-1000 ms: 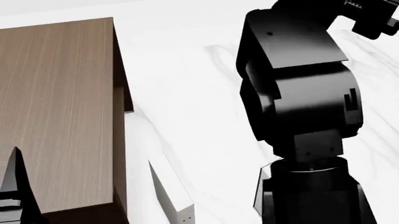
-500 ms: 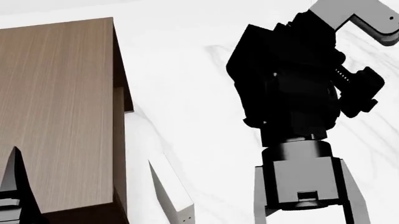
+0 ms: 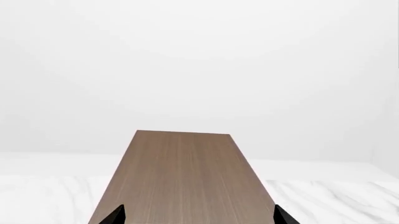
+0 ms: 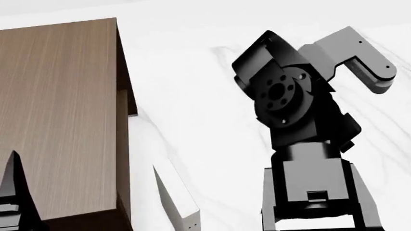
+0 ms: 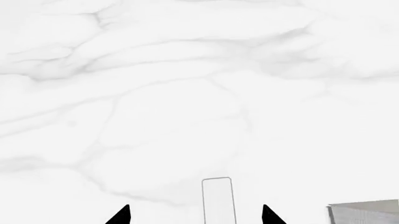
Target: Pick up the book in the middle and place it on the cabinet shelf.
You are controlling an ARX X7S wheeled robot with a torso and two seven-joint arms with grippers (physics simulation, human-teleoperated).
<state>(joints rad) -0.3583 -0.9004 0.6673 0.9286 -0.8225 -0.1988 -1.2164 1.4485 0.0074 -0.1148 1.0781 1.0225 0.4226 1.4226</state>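
The cabinet shelf (image 4: 57, 115) is a dark brown cabinet with a lighter wood-grain top, at the left of the head view. It also fills the lower left wrist view (image 3: 184, 177). My left gripper (image 3: 199, 218) is open and empty over that top; one fingertip (image 4: 13, 187) shows in the head view. My right gripper (image 5: 194, 215) is open and empty, pointing down at the marble surface. A narrow white-edged rectangle (image 5: 218, 200) lies between its fingertips. A grey corner (image 5: 365, 212) shows beside it; I cannot tell if it is the dark book.
A pale off-white book (image 4: 174, 195) with tiny spine dots stands on the white marble surface (image 4: 192, 96) just right of the cabinet. My right arm (image 4: 301, 110) hides the surface behind it.
My right arm's wrist has turned, showing its grey links, and the gripper body has come down at the lower right. The left gripper, the cabinet and the pale book have not moved.
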